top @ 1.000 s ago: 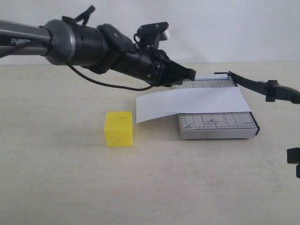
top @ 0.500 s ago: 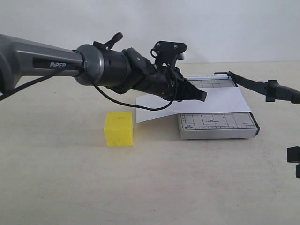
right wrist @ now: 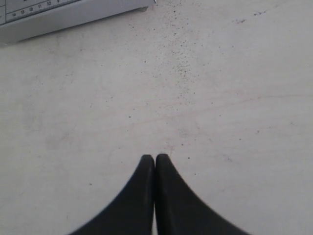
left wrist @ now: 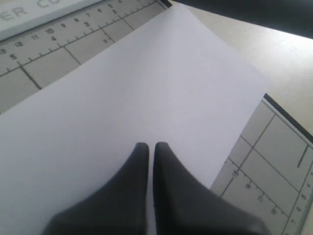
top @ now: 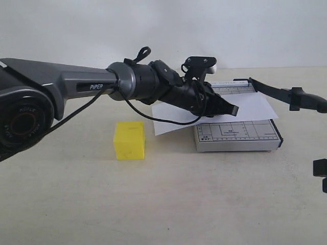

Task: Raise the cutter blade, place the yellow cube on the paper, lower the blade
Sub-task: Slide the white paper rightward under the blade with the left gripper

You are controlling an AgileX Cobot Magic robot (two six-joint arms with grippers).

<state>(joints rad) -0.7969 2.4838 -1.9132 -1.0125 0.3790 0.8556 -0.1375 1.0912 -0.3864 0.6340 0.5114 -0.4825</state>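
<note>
The grey ruled cutter board [top: 237,137] lies right of centre, and its cutter blade [top: 278,92] stands raised, slanting down toward the right edge. The white paper [top: 253,107] lies across the board, overhanging it on the left. My left gripper [top: 233,109] reaches over the paper, shut with nothing between its fingers. In the left wrist view its tips [left wrist: 151,145] sit low on the paper [left wrist: 146,83]; I cannot tell if they touch. The yellow cube [top: 129,140] stands on the table left of the board. My right gripper [right wrist: 155,157] is shut above bare table.
A corner of the cutter board [right wrist: 58,17] shows in the right wrist view. The ruled board surface [left wrist: 279,161] lies beside the paper in the left wrist view. A black part of the right arm [top: 320,170] shows at the right edge. A white wall stands behind the table.
My left arm has stretched rightward, bringing its shut gripper over the paper on the board. The paper has shifted slightly right and turned a little. Cube, blade and right arm have not moved.
</note>
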